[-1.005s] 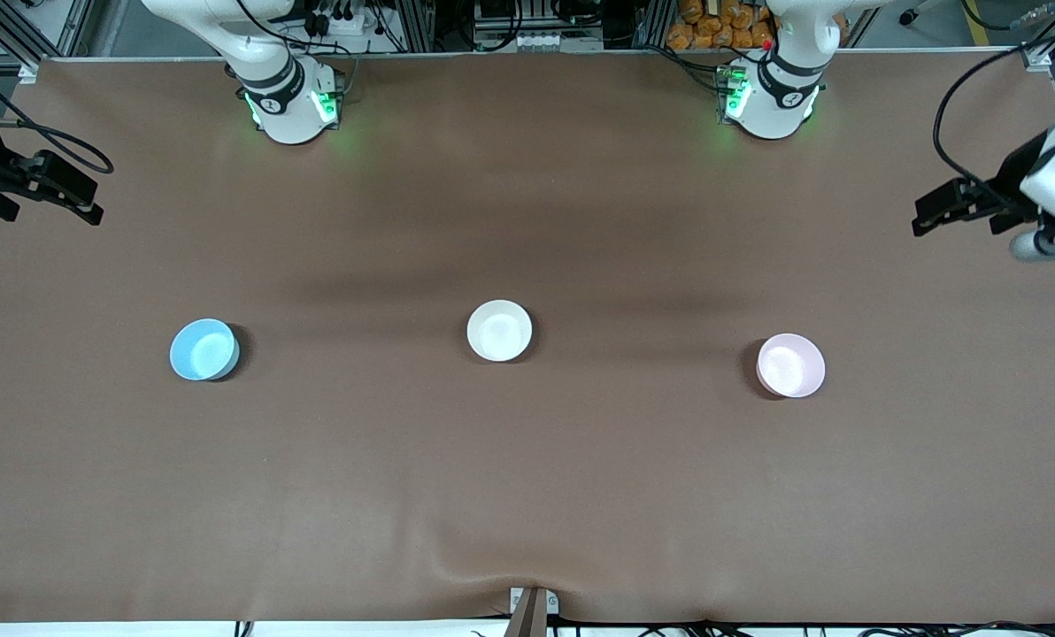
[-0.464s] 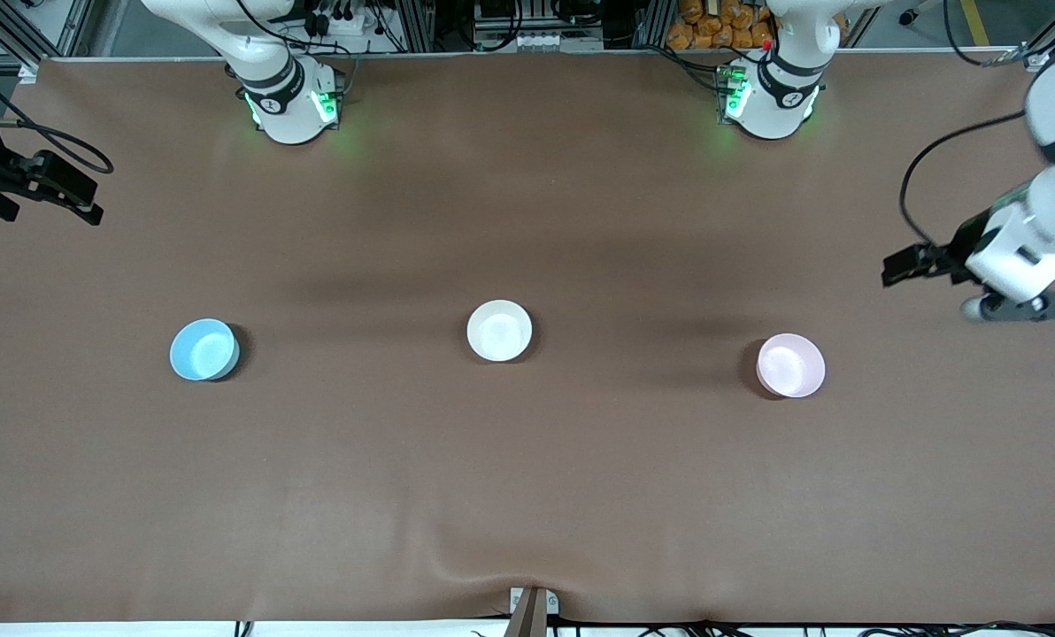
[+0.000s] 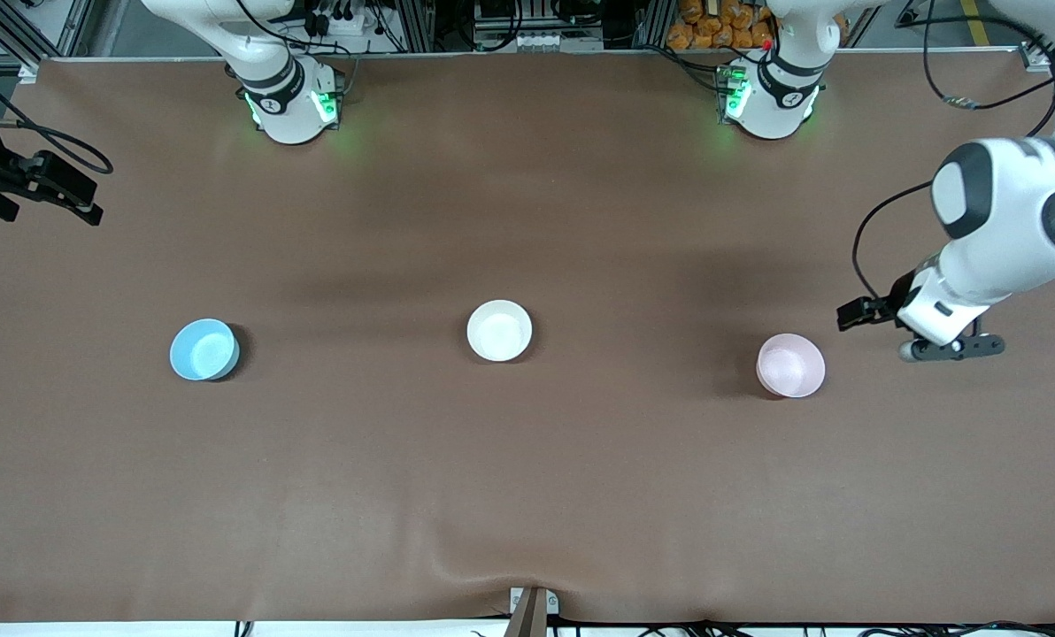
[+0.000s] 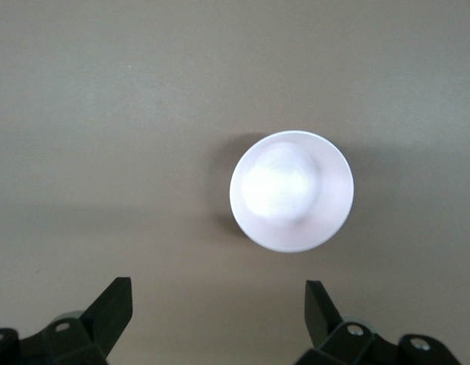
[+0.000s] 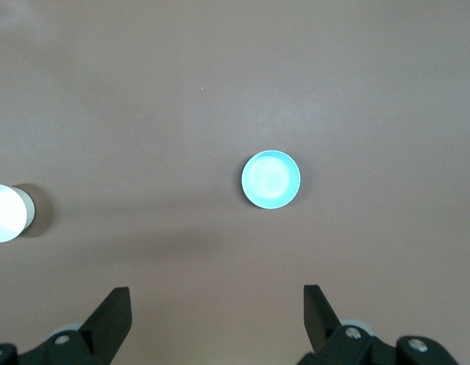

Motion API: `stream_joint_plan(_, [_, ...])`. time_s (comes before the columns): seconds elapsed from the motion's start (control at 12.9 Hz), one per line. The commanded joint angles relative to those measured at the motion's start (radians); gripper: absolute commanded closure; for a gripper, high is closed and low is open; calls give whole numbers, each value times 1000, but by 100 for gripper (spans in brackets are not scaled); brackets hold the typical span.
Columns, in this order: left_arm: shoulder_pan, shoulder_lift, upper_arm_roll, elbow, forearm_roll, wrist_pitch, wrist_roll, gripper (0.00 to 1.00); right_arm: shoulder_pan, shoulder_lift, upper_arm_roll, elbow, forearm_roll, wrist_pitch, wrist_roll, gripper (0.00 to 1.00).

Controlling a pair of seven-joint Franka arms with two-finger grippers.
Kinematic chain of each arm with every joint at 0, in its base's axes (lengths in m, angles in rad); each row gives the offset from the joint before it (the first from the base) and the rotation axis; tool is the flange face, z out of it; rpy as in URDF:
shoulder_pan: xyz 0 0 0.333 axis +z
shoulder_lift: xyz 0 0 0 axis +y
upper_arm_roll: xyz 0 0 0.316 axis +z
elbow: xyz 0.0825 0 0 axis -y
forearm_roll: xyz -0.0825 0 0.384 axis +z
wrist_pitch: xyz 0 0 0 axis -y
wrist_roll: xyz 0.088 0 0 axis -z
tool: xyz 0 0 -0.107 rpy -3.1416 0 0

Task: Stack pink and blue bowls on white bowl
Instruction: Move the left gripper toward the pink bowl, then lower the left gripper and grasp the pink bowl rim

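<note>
We find the left end effector open, apparently beside the pink bowl; it should centre over one rim. Right end effector waits open.

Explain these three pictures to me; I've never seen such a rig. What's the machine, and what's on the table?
Two robot arms are bolted along a brown table. One picture looks down from a high camera facing them; the other two come from cameras on each arm's wrist. Three small bowls sit apart in a row: blue bowl, white bowl, pink bowl. The left claw, open and empty, hangs over the table beside the pink bowl. The right claw, also open, waits at its end of the table, looking down on the blue bowl.
</note>
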Motion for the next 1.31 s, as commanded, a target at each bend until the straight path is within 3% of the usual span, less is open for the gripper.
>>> stream_joint_plan(0.0, [7, 73, -5, 5, -8, 75, 17, 0, -16, 7, 7, 18, 14, -9, -12, 0])
stream_joint_plan(0.39, [9, 220, -5, 7, -8, 285, 17, 0, -17, 7, 7, 18, 14, -9, -12, 0])
stream_joint_plan(0.62, [7, 260, -5, 4, -8, 332, 17, 12, -17, 7, 7, 18, 14, -9, -12, 0])
stream_joint_plan(0.85, [7, 273, -5, -1, -8, 332, 17, 56, -15, 7, 7, 18, 14, -9, -12, 0])
stream_joint_plan(1.0, [4, 279, -5, 1, -8, 332, 17, 92, -17, 7, 7, 18, 14, -9, -12, 0])
stream_joint_plan(1.08, [4, 279, -5, 1, -8, 332, 17, 100, -17, 7, 7, 18, 14, -9, -12, 0])
stream_joint_plan(1.24, [4, 279, -5, -1, -8, 330, 17, 100, -16, 7, 7, 18, 14, -11, -12, 0])
